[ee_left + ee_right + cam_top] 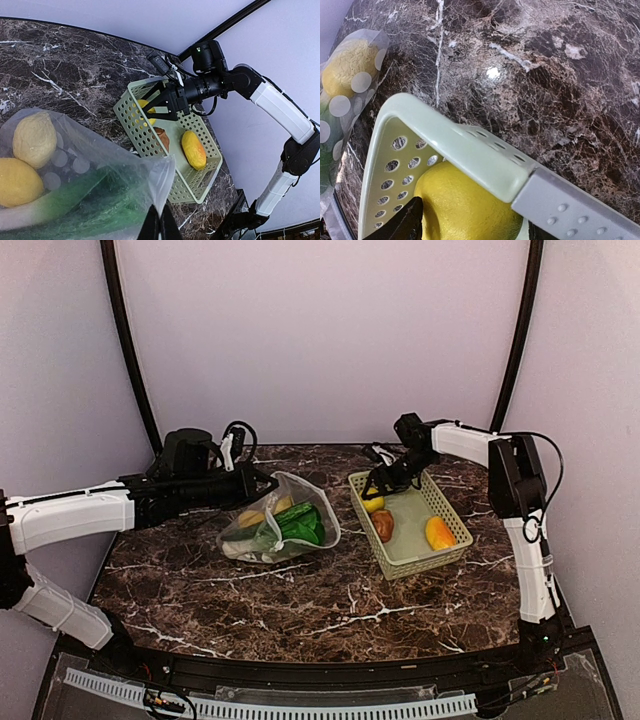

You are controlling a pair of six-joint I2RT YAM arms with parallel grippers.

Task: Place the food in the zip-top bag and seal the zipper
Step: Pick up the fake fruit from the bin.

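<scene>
The clear dotted zip-top bag (285,525) lies left of centre with its mouth raised. It holds green cabbage (90,200), a yellow piece (17,182) and a pale piece (34,139). My left gripper (262,483) is shut on the bag's mouth edge by the zipper strip (165,185). My right gripper (378,486) reaches into the basket's far left corner. Its fingers are closing around a yellow lemon-like piece (465,205), which sits low in the basket. A brown piece (383,525) and an orange piece (439,533) lie in the basket.
The light green slotted basket (430,560) stands right of the bag, its rim (470,145) just above the lemon in the right wrist view. Dark marble table (300,610) spreads toward the near edge. White curtain walls enclose the back and sides.
</scene>
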